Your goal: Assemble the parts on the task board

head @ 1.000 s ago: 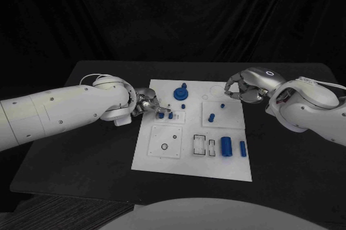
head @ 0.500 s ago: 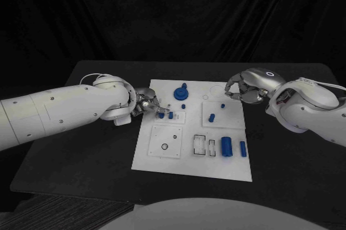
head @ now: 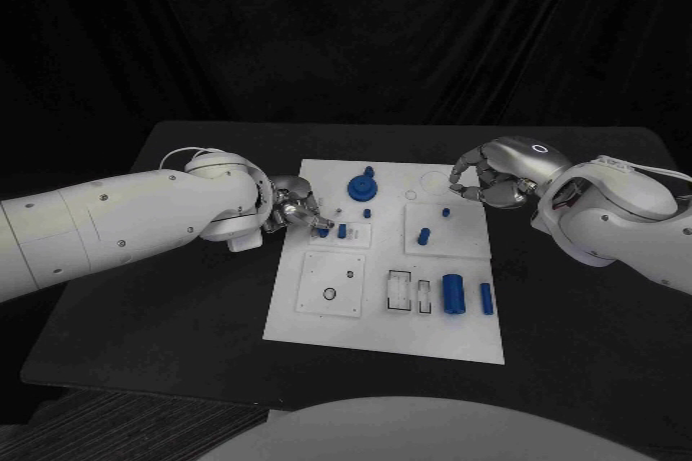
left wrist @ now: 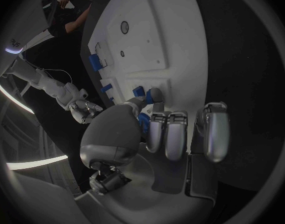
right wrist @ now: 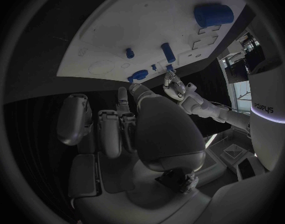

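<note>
The black counter (head: 173,311) takes up the middle of the head view, its bare surface showing widest toward 8 o'clock and 4 o'clock. Behind it, from 10 o'clock round to 2 o'clock, hangs a black curtain (head: 346,51) in soft vertical folds. At 7 o'clock, off the counter's near corner, lies a strip of grey ribbed floor (head: 130,426). In the left wrist view the counter (left wrist: 236,59) shows as a dark band.
</note>
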